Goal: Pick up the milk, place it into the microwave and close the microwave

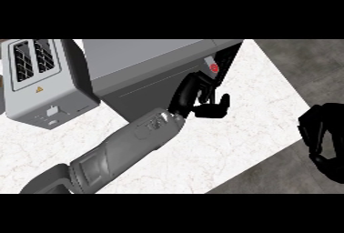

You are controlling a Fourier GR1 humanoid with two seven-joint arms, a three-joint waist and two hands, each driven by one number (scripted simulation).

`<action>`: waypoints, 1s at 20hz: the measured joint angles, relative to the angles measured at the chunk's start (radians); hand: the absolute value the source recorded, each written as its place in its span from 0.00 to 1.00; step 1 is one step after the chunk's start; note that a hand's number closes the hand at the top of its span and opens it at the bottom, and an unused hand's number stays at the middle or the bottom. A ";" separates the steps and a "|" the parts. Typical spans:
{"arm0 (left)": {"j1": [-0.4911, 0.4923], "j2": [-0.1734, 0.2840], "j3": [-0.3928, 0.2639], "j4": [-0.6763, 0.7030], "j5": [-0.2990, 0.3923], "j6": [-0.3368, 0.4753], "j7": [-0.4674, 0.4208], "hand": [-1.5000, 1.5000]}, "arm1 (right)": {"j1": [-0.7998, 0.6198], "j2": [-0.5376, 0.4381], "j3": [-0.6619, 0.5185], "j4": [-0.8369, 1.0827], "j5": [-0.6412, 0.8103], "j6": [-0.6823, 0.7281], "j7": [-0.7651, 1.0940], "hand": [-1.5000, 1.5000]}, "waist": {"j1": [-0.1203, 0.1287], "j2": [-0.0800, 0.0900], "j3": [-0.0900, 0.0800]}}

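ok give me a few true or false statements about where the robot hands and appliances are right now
1. The left robot hand is up against the microwave. True.
2. A toaster stands at the view's left, beside the microwave. True.
3. The right robot hand is touching the toaster. False: it is at the view's right edge, off the white counter.
4. The milk stands in plain sight on the counter. False: no milk shows.
5. The toaster is black. False: it is grey.

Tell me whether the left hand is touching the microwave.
Cannot tell. In the head view the left hand overlaps the microwave front, but no contact or gap shows plainly.
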 measured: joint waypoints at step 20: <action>0.022 0.008 -0.003 -0.002 0.050 0.108 -0.053 1.00 | 0.020 -0.003 0.080 -0.182 -0.040 0.012 0.057 1.00 | -0.040 -0.007 0.000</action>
